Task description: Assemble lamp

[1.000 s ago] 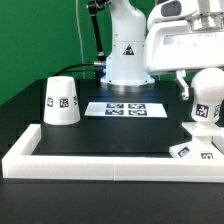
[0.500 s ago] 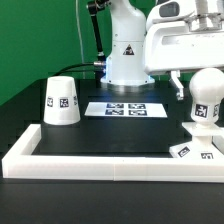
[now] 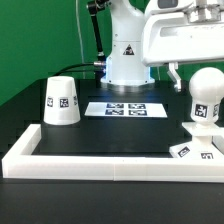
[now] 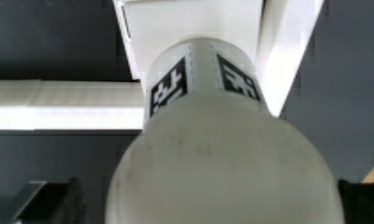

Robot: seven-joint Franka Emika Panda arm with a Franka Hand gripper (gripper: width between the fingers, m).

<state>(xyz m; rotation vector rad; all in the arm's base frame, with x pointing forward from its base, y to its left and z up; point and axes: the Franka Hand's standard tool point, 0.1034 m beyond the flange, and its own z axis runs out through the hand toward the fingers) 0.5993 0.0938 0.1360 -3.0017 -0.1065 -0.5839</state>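
Observation:
The round white bulb (image 3: 205, 97) stands upright on the small flat base (image 3: 193, 150) at the exterior view's right, tags on both. My gripper (image 3: 196, 68) is level with the bulb's upper part. One finger (image 3: 172, 72) shows beside it and does not touch it. In the wrist view the bulb (image 4: 210, 130) fills the middle, and my gripper (image 4: 210, 205) is open around it, with a dark gap between the bulb and each finger (image 4: 51, 200). The tapered shade (image 3: 61, 101) stands alone at the exterior view's left.
The marker board (image 3: 126, 108) lies flat at the back middle, in front of the arm's white pedestal (image 3: 128, 55). The long white border rail (image 3: 100, 164) runs along the front and up the left side. It also shows in the wrist view (image 4: 59, 105).
My gripper has let go of the bulb. A second ago its fingers were down around the bulb; now they are still beside it, but wider open.

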